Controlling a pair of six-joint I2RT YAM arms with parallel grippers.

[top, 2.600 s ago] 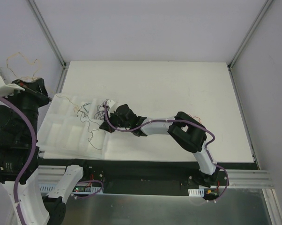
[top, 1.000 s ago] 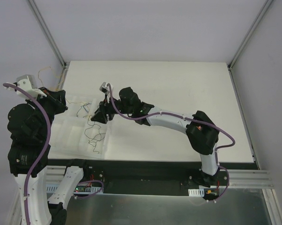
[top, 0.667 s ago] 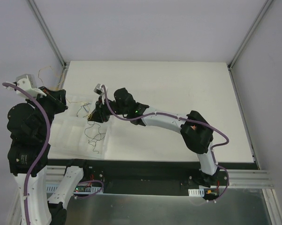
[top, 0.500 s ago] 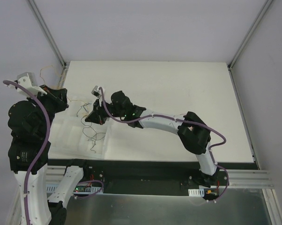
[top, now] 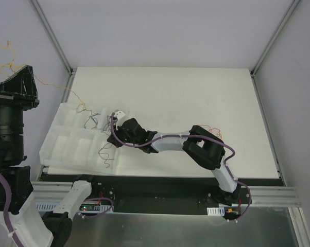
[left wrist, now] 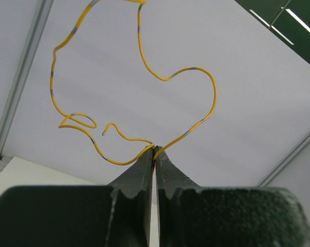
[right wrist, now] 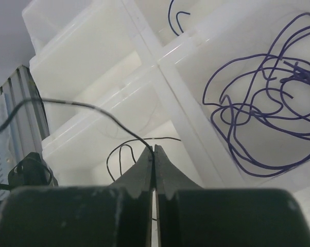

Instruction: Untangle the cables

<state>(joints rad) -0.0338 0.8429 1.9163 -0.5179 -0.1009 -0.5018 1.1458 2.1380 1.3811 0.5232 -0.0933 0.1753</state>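
A: White table (top: pixel 196 103), seen from above?
B: Yes; right arm (top: pixel 168 140) reaches low to the compartment tray (top: pixel 72 146), left arm (top: pixel 8 118) raised high.
A: Wrist views?
B: Aloft, left gripper (left wrist: pixel 154 154) pinches a yellow wire (left wrist: pixel 139 51); right gripper (right wrist: pixel 154 154) pinches a black wire (right wrist: pixel 93 109) above the tray, purple wires (right wrist: pixel 258 103) in 2 compartments.

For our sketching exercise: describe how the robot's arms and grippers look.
The left arm and right arm mix black joint housings with white links; a purple hose runs along each. The left gripper and right gripper have dark, tapering fingers.

Pale grey walls (top: pixel 160 31) and aluminium posts (top: pixel 52 36) enclose a white table (top: pixel 196 103).
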